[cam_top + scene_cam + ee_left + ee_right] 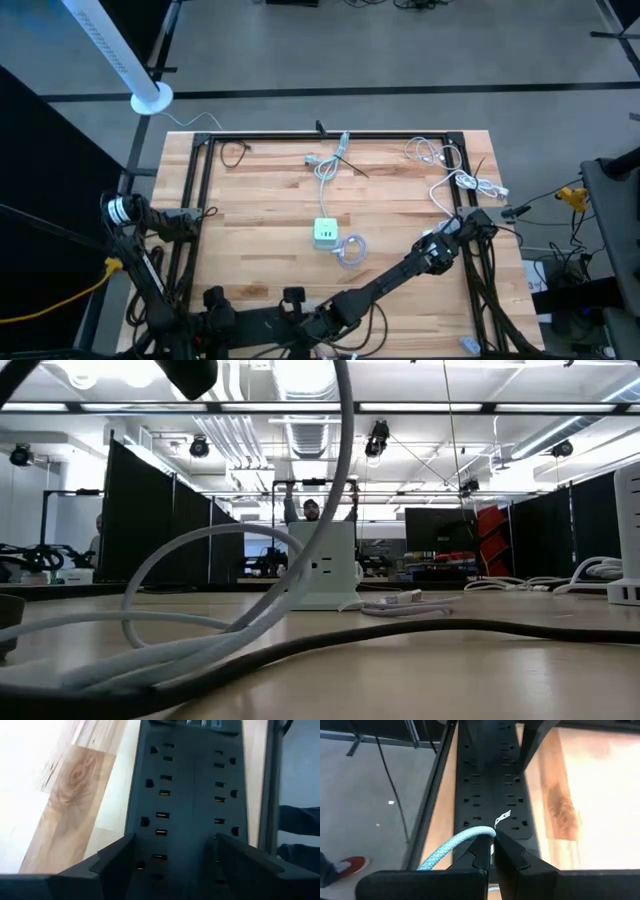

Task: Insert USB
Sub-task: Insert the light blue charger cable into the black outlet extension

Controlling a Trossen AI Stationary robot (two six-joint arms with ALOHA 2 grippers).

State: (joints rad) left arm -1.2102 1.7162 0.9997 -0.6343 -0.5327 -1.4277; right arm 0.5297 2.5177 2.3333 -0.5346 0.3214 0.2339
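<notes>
Scene: a light wooden table [270,215] edged by a black metal frame [330,137], seen from above, with two dark robot arms reaching in from the left and right sides.
Right gripper [494,851]: its two fingers are pressed together on a pale blue braided USB cable [451,848], pinching it near its end. It hangs above a black power strip [492,780] that lies along the near edge of the table; in the high view it sits at [478,222].
USB cable: from the pinch point it curves away below the gripper. A small white tag [502,817] sticks out just past the fingertips. The plug itself is hidden between the fingers.
Left gripper [172,851]: jaws spread wide with nothing between them, hovering over the same black power strip [187,790] at the table's near edge; in the high view it sits at [190,222].
Mint-green charger block [325,233]: stands near the middle of the table, well apart from both grippers, with a coiled pale cable [352,248] beside it. The low view shows an outlet on its side face [322,570].
Other cables: a white bundle [330,160] toward the far edge, more white cables [450,170] at the far right corner, a small dark loop [234,153] at the far left.
Writing: no brand, label or text can be read on any item.
Background: a person [312,510] stands in the room beyond the table.
</notes>
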